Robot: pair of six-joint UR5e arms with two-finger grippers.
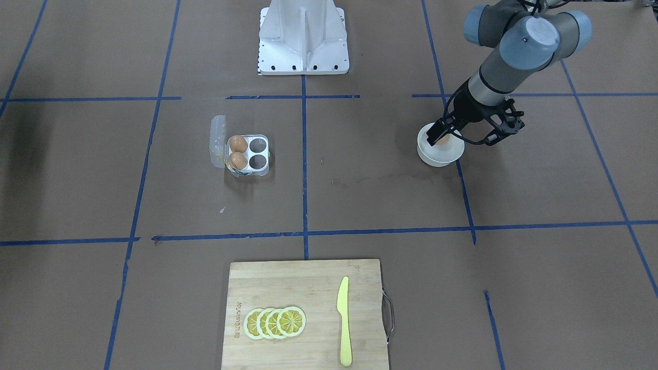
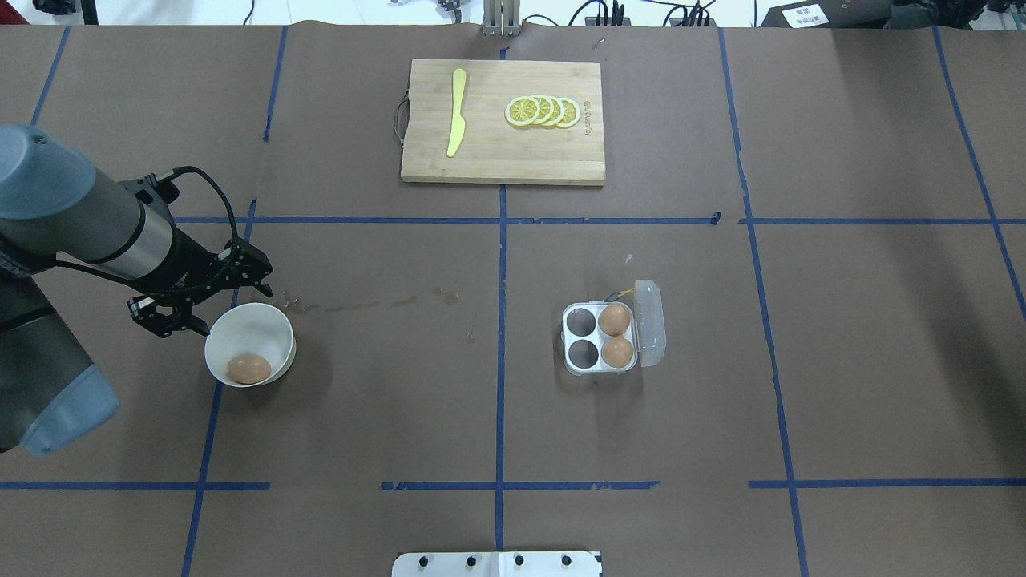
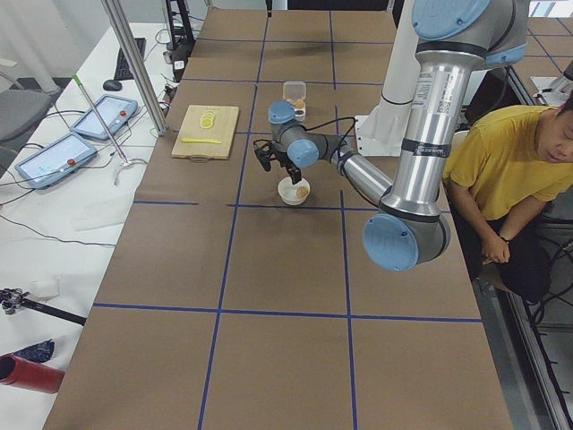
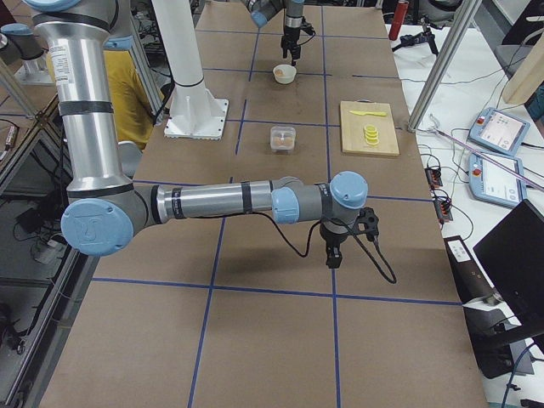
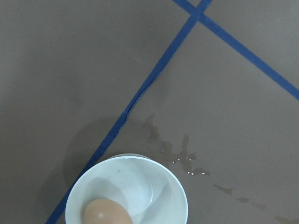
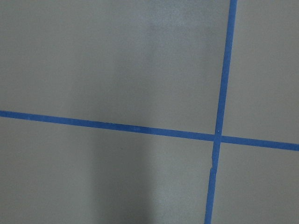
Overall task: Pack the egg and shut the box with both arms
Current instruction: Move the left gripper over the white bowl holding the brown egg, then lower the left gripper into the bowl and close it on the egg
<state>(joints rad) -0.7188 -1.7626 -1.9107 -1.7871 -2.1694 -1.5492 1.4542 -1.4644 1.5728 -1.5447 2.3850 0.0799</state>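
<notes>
Tan-brown egg [image 2: 249,368] lying on its side in the bottom of the white bowl [image 2: 260,324], toward the robot's left end of the worktop [image 2: 401,401]; touched by nothing. Just over the bowl: left claw [image 2: 228,308], jaws spread wide, nothing held. From the left wrist camera, only bowl and egg at the lower edge of the shot, no fingertips in sight.

Well apart, across the centre tape line: the box [image 2: 571,338], clear lid [image 2: 649,323] open and lying back beside the cups. Two look-alike eggs [image 2: 615,319] in the cups next to the hinge; two cups [image 2: 582,322] on the other side vacant. Right claw [image 4: 333,255] low over bare worktop, far from both box and bowl; seen only from the side camera, jaws spread wide.

Step in hand, by judgement: reaching for the egg, grasp not yet made. Next move calls for centring the left claw over the egg, lowering into the bowl with one finger on each side, and closing gently enough to spare the shell. After that, lifting clear of the rim and carrying across to a vacant cup. Lid closing left for afterwards, with both arms.

Farther out, not involved: cutting board [image 2: 481,160] with lemon slices [image 2: 543,111] and a yellow knife [image 2: 457,112].
</notes>
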